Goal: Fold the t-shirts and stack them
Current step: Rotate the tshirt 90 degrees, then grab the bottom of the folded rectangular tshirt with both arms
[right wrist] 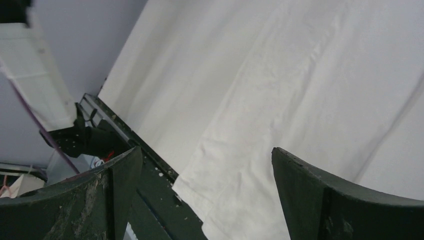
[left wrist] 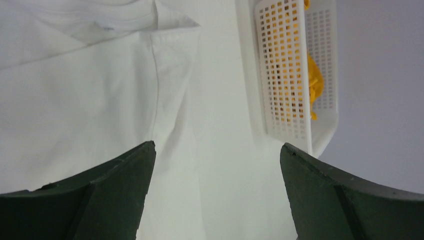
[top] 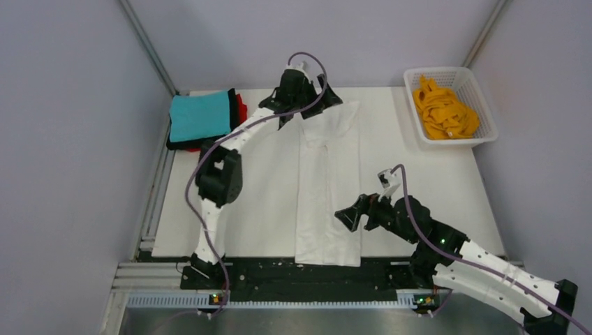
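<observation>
My left claw (left wrist: 217, 146) and right claw (right wrist: 205, 150) both gape empty by the white t-shirt (top: 328, 188); upper left, the teal t-shirt (top: 200, 116) hides most of the black t-shirt (top: 183, 145) and red t-shirt (top: 241, 108).

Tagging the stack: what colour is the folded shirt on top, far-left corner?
Teal. That top t-shirt shows best in the top external view.

White t-shirt (top: 328, 188); teal t-shirt (top: 199, 116), seemingly black t-shirt (top: 187, 145) and red t-shirt (top: 241, 109) beneath; orange t-shirt (top: 443, 112); white lattice basket (top: 461, 142).
</observation>
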### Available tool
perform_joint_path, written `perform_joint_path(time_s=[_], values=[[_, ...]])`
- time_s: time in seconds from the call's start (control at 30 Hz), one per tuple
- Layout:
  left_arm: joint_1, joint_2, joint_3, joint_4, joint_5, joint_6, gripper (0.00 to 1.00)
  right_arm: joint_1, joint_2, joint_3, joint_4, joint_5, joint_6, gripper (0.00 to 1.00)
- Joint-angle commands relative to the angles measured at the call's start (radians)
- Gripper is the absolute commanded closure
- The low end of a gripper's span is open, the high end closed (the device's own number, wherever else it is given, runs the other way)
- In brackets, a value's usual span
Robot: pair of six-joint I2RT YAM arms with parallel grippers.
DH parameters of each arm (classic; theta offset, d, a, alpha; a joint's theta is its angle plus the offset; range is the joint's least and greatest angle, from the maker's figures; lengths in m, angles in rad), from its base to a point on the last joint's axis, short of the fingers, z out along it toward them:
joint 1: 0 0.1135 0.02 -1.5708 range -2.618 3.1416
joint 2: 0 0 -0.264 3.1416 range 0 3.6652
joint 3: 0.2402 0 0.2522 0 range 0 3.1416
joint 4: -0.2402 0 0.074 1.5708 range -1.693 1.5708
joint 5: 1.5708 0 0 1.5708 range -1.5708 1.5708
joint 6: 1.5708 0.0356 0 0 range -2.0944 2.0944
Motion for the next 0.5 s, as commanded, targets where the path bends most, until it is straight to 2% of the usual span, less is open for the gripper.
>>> perform_joint_path(time_s=[0.0, 0.1, 0.23, 0.37, 0.43, 0.47], values=[[-0.088, -0.498, -0.379, -0.196, -0.256, 0.229, 0.01, 0.007, 0.174, 0.109, -0.298, -0.039, 0.019, 0.03], [-0.152, -0.758, -0.769, -0.164, -0.353, 0.159, 0.01, 0.008, 0.262, 0.113, -0.335, -0.158, 0.033, 0.07], [-0.300, -0.994, -1.059, -0.228, -0.474, 0.030, 0.02, 0.012, 0.285, 0.080, -0.362, -0.283, 0.064, 0.17], [-0.381, -1.138, -1.238, -0.322, -0.355, -0.044, 0.04, 0.014, 0.250, 0.037, -0.403, -0.338, 0.088, 0.24], [-0.431, -1.204, -1.329, -0.308, -0.322, -0.082, 0.04, 0.014, 0.236, 0.023, -0.425, -0.363, 0.095, 0.26], [-0.446, -1.216, -1.367, -0.295, -0.258, -0.096, 0.04, 0.014, 0.230, 0.019, -0.440, -0.369, 0.097, 0.27]])
